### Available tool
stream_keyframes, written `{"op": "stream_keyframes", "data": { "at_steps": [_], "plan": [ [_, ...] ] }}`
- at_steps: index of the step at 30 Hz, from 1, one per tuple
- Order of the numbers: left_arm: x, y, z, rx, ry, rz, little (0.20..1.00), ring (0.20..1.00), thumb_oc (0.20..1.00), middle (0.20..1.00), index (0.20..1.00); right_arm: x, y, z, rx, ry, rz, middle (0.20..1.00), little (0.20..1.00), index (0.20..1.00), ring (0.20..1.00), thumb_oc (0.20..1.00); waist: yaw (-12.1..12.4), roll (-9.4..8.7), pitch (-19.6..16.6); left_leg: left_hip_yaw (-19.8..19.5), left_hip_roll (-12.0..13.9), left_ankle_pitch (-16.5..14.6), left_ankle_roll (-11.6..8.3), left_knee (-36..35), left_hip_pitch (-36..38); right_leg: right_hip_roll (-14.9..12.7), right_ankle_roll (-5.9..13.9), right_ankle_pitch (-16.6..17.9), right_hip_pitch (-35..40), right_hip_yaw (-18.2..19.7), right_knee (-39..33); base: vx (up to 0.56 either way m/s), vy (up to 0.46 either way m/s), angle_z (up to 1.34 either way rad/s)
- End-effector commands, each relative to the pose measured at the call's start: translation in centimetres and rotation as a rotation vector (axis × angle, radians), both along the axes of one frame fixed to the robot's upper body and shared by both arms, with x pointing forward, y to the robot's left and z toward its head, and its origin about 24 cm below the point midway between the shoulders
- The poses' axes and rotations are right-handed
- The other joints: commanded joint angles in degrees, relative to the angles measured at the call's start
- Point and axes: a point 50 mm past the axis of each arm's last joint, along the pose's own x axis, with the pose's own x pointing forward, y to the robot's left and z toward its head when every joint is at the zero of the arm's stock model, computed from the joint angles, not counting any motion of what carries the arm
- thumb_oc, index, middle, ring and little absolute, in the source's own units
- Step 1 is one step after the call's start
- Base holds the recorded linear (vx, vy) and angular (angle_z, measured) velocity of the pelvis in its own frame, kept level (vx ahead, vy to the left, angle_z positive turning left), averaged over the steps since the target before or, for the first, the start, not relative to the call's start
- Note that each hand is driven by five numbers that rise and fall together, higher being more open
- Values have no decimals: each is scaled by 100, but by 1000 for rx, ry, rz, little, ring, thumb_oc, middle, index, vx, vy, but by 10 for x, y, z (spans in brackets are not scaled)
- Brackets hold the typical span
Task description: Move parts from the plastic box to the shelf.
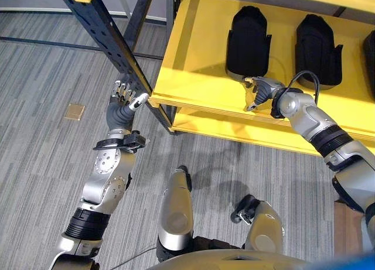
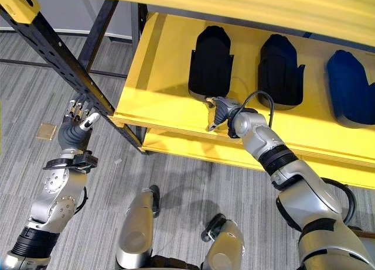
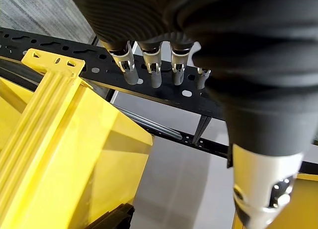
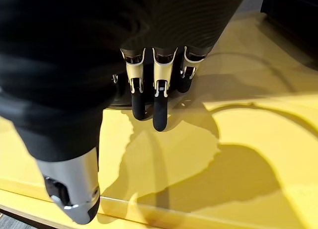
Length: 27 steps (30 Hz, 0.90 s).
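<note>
- Okay, left eye view: we see the yellow shelf (image 1: 193,77) with three black parts (image 1: 248,43) (image 1: 317,43) standing on its board, side by side.
- Our right hand (image 1: 262,91) sits over the shelf board just in front of the nearest black part, fingers loosely bent, nothing in them.
- Our left hand (image 1: 122,101) is raised off the shelf's corner, beside the black perforated upright (image 1: 111,41), fingers relaxed and empty.
- A small tan square (image 1: 74,111) lies on the grey floor (image 1: 41,164), well apart from the shelf.
- Right eye view: same shelf, and a third black part (image 2: 351,88) shows past the first two, at the far end of the row from the upright.
- The right hand is close to the base of the first black part; we cannot tell if it touches.
- Left wrist view: left-hand fingers (image 3: 155,75) hang fairly straight, gripping nothing, in front of the perforated upright, with the shelf's yellow edge (image 3: 59,154) beside them.
- Right wrist view: right-hand fingers (image 4: 159,105) point down at the yellow board, slack, holding nothing; a dark part base shows just behind them.
</note>
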Motion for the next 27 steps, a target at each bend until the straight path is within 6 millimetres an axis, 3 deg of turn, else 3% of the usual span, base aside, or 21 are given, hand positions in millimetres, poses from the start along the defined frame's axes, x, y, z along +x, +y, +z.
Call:
{"op": "stream_keyframes", "data": {
  "at_steps": [1,4,5,7,15,16,19,22,27],
  "plan": [
    [-3,-3,13,-15,-92,-16,1000,1000,1000,1000,1000,-1,11,1,40,47,61,1000,1000,1000,1000,1000,147,2,-147,109,192,-81,-33,-274,273,-293,277,59,-77,-266,317,0,0,0],
    [-5,2,13,-36,-91,27,1000,1000,1000,1000,1000,-13,21,-12,127,88,90,1000,1000,1000,1000,1000,70,-34,-159,129,201,-69,-29,-307,314,-262,296,57,-52,-216,278,-24,-9,0],
    [-7,5,15,-25,-111,35,1000,1000,1000,1000,1000,-22,25,-15,153,92,112,1000,1000,1000,1000,1000,2,-66,-150,218,241,76,11,-393,282,-220,230,175,-71,-257,146,-79,-30,-1],
    [-9,8,17,-25,-121,47,1000,1000,1000,1000,1000,-29,26,-14,57,59,156,1000,1000,1000,1000,1000,-52,-90,-144,236,258,89,4,-407,289,-161,223,183,-62,-218,95,-57,-18,-3],
    [-13,14,15,-59,-116,128,1000,1000,1000,1000,1000,-79,42,-31,260,252,270,1000,1000,1000,1000,1000,-379,-201,-146,355,327,87,-15,-460,358,33,235,142,-87,-6,38,-15,2,-5],
    [-15,15,10,-85,-84,121,1000,1000,1000,1000,1000,-96,48,-32,405,345,349,1000,1000,1000,1000,1000,-442,-230,-165,384,331,117,-32,-535,421,122,238,164,-28,5,-73,-24,-40,-7],
    [-15,13,4,-152,-47,46,1000,1000,1000,1000,1000,-108,50,-29,555,358,403,1000,1000,1000,1000,1000,-507,-263,-238,413,300,174,-47,-690,544,217,246,219,84,15,-261,9,-32,-9],
    [-17,6,-15,-147,56,-57,1000,1000,1000,1000,1000,-124,44,-23,779,385,480,1000,1000,1000,1000,1000,-605,-256,-416,472,268,333,-76,-1027,771,398,239,334,293,42,-654,44,-8,-2],
    [-40,1,-60,-183,183,-168,1000,1000,1000,1000,1000,-140,3,-38,1231,384,381,1000,1000,1000,1000,1000,-759,-159,-845,585,105,672,-171,-1796,1260,674,232,675,767,140,-1670,93,37,-8]
  ]
}}
